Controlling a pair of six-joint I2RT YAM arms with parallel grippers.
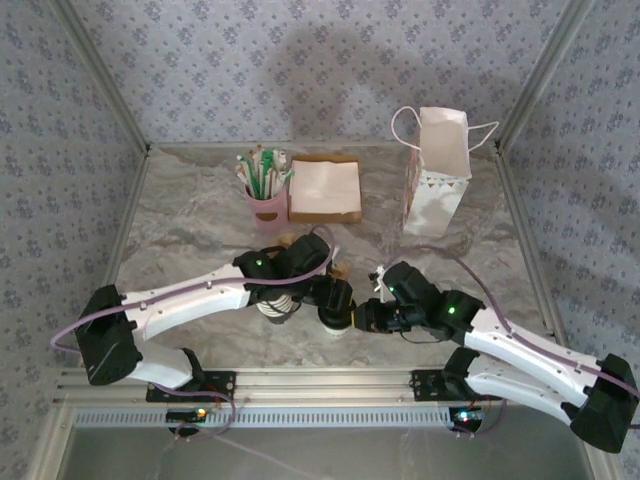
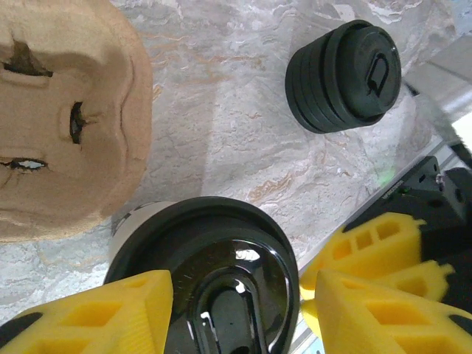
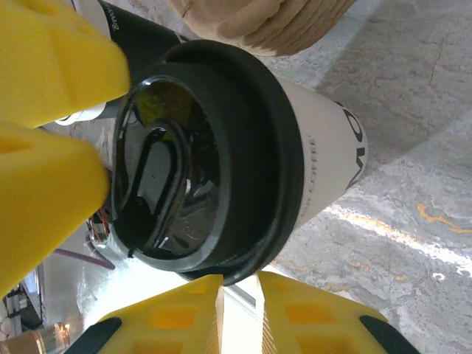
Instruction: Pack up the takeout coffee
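The takeout coffee (image 1: pixel 337 318) is a cream paper cup (image 3: pixel 324 155) with a black lid (image 2: pixel 221 251), standing on the marble table near the front middle. My left gripper (image 2: pixel 240 284) is right above the lid, open, with its yellow fingers (image 3: pixel 51 66) spread wide over the top. One finger overlaps the lid's left part. My right gripper (image 3: pixel 240 282) comes in from the right with its jaws almost together and nothing between them. Its fingertips (image 2: pixel 369 240) rest against the lid's rim. In the top view the left gripper (image 1: pixel 335 297) and right gripper (image 1: pixel 363 315) meet at the cup.
A squat pile of spare black lids (image 2: pixel 343 76) lies beyond the cup. A tan pulp carrier (image 2: pixel 66 118) is close on the other side. A stack of lidless cups (image 1: pixel 278 307) stands under the left arm. The white paper bag (image 1: pixel 437 170), napkin box (image 1: pixel 325 188) and pink holder (image 1: pixel 264 200) stand at the back.
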